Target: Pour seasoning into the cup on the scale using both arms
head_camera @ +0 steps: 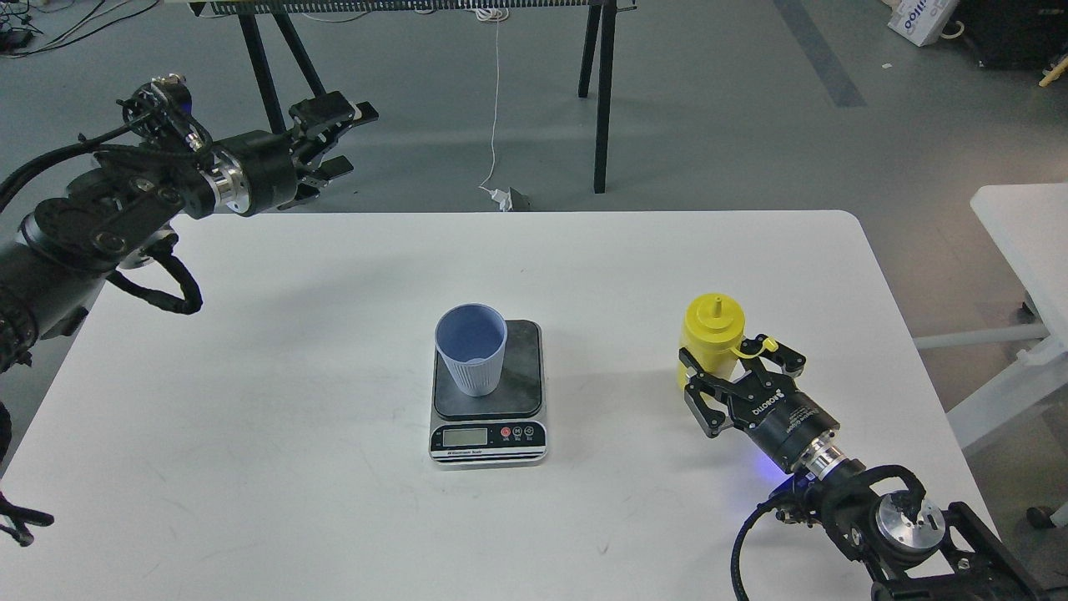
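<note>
Right hand (734, 371) sits around the upper body of the bottle (712, 334), one finger on each side of it; whether the pads press on the plastic or stand just off it cannot be told. That yellow bottle stands upright on the right part of the desk (292, 401), nozzle up, its small tethered cap (768, 344) hanging out to the right beside the far finger. A blue glow shows on the desk under the right wrist.

Well to the left of the bottle, near the middle of the desk, stands the cup (472, 348), light blue, upright, mouth open. It rests on the dark platform of the scale (489, 392), towards the platform's far left corner. The scale's silver front with display and buttons, one of them red, faces the near edge.

Left hand (321, 150) hangs in the air past the desk's far left corner, fingers spread apart and holding nothing, well apart from cup and scale.

Beyond the desk, black trestle legs (602, 92) stand on a grey floor, with a white cable (496, 108) hanging down to it.
</note>
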Robot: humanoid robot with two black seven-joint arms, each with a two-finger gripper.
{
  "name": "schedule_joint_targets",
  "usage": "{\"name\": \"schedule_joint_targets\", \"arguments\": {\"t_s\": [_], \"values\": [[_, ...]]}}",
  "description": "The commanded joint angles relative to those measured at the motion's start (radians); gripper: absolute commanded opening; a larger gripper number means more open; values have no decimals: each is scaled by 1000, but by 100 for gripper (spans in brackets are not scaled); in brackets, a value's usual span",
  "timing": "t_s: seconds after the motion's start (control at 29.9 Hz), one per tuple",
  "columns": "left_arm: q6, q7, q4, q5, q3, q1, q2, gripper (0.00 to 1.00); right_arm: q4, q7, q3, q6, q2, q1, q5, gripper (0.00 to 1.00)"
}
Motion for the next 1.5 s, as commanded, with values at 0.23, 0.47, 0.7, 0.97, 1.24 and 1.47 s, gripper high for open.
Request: {"name": "schedule_joint_targets", "arguments": {"t_s": [0.23,0.47,0.7,0.97,1.24,1.47], "values": [[0,0,-1,0,1,2,2,99,33,0,0,0,-25,-67,10,92],[0,0,0,2,1,2,2,99,140,0,-2,0,-100,-171,70,92],[0,0,0,0,0,2,-3,99,313,0,27,0,-189,-335,105,92],[0,0,-6,-1,1,-8,41,99,456,0,148,0,-458,-421,281,92],[0,0,-11,90,-2,-187,175,99,366,0,118,0,-759,-167,409,93],[0,0,-257,267,-6,-353,275,99,39,0,-257,0,-766,310,404,94]]}}
